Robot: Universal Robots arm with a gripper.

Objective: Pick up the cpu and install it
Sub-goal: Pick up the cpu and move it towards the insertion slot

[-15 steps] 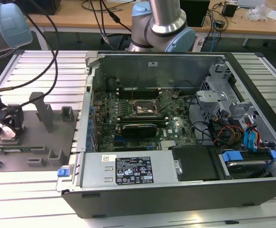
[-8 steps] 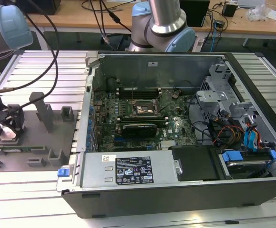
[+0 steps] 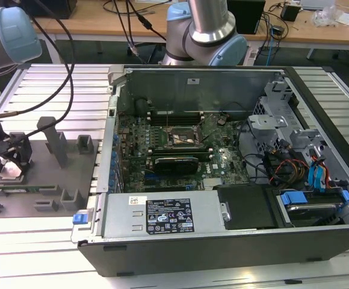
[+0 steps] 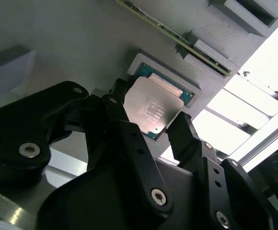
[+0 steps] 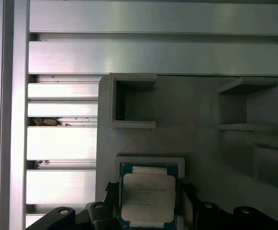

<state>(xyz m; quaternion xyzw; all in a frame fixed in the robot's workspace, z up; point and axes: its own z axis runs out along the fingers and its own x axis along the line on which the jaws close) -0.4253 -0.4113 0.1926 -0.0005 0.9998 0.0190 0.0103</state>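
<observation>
Tool (image 4: 150,111) straddles the chip (image 4: 151,106) in its grey holder (image 4: 140,60), mid-frame in the second wrist view, jaws apart; a square, level squeeze seems best.

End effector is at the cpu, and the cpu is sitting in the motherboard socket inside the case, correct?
Not quite: the place is wrong. The end effector is at the cpu, but the cpu sits in a recess of the grey fixture on the slotted table. The first wrist view shows it.
</observation>
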